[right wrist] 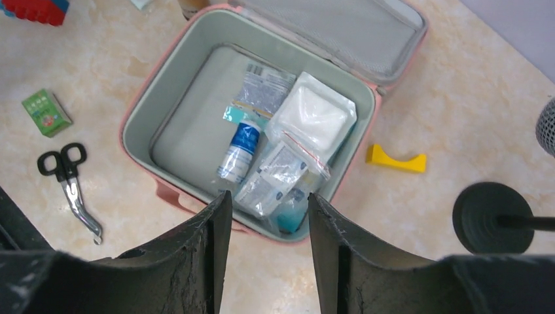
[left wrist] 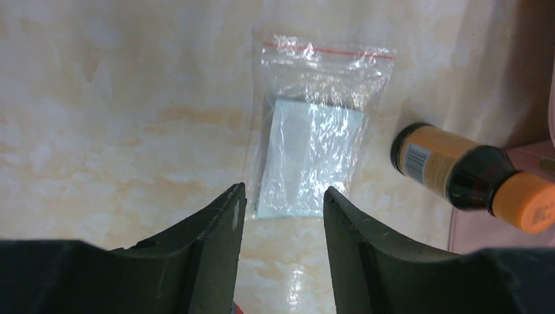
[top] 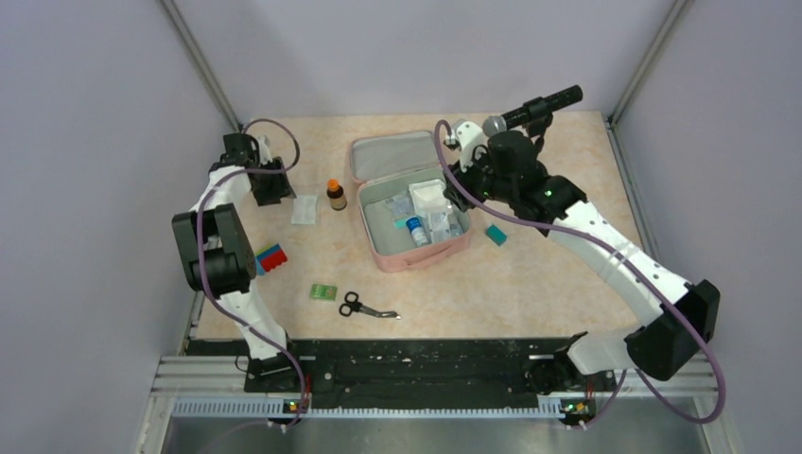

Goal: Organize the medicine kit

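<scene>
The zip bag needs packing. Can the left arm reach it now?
Probably yes: the open left tool hangs just over the clear zip bag, nothing between them; the brown bottle stands off to the side.

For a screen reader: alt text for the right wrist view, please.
The open pink medicine kit holds a white bottle, a gauze pad and clear packets, framed by the open, empty right claw. Black scissors and a green box lie left of the kit.

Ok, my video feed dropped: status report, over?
Left gripper open, aimed at clear plastic zip bag. Right gripper open above open soft pink fabric medicine kit. Brown orange-capped bottle beside bag, not blocking.
</scene>
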